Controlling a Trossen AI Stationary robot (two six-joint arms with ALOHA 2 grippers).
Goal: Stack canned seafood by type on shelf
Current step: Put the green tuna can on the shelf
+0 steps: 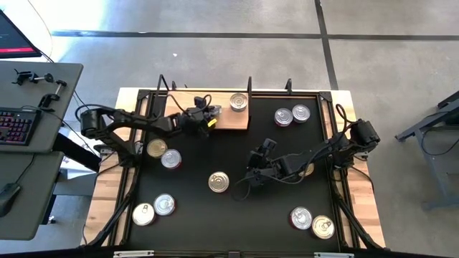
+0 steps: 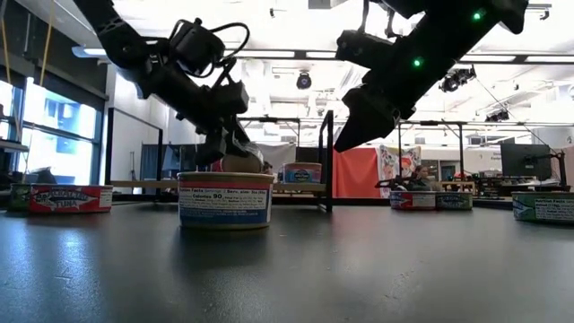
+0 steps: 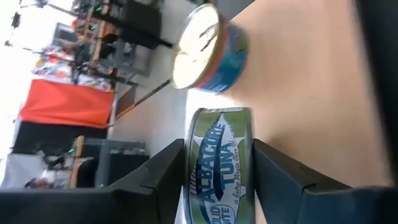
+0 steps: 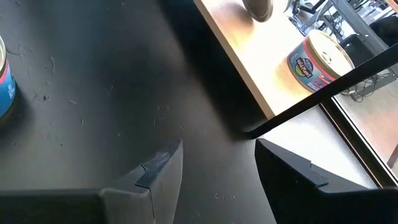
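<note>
My left gripper (image 1: 209, 120) is at the middle of the wooden shelf (image 1: 233, 120), shut on a green-labelled tuna tin (image 3: 219, 168). A blue-labelled tin (image 1: 238, 102) stands on its base on the shelf just beyond it (image 3: 208, 46). My right gripper (image 1: 257, 168) hangs open over the black mat (image 1: 229, 215), right of the centre tin (image 1: 219, 182), with nothing between its fingers (image 4: 217, 168). Other tins stand on their bases around the mat. My left gripper has the green tin between its two fingers, one finger (image 3: 163, 171) against the lid side and the other (image 3: 277, 171) against the base side; the labelled wall (image 3: 217, 143) faces the wrist camera. The fingers slant down from the table's left. Whether the tin rests on the shelf cannot be told.
Tins stand in pairs at the far right (image 1: 292, 115), left (image 1: 163, 153), near left (image 1: 153, 209) and near right (image 1: 312, 222). A black frame rail (image 1: 249, 86) rises behind the shelf. A desk with a keyboard (image 1: 16, 125) stands beyond the table's left edge.
</note>
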